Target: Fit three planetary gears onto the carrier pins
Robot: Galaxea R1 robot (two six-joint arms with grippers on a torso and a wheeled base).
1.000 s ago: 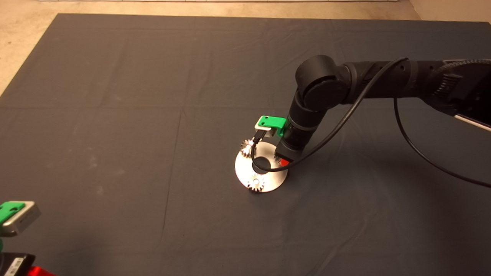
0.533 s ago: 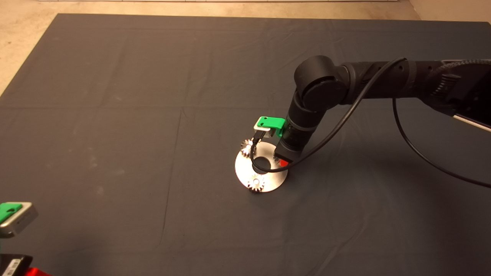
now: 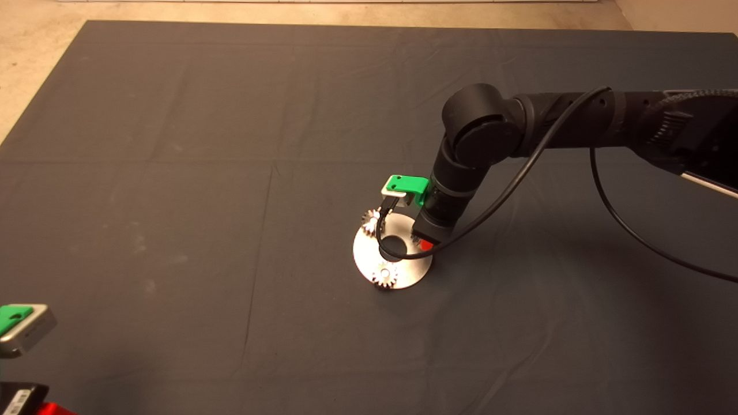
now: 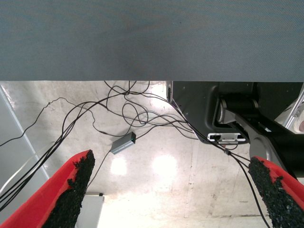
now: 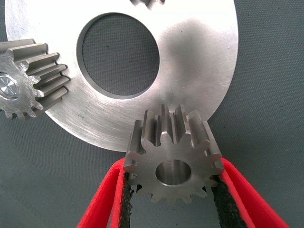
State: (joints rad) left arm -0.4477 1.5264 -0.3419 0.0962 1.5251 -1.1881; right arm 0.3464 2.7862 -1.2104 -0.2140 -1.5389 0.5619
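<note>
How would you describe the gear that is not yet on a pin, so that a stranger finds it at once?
Look at the shiny carrier disc in the middle of the dark mat. At its edge, under the right arm, the right gripper clamps one planetary gear. Unlike the two seated gears, its centre hole is empty.

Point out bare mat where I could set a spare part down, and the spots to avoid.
Free: the mat between the disc and the parked left tool, plus the strip behind the right arm. Crowded: the disc, with two gears seated and the right tool holding a third gear at its rim.
</note>
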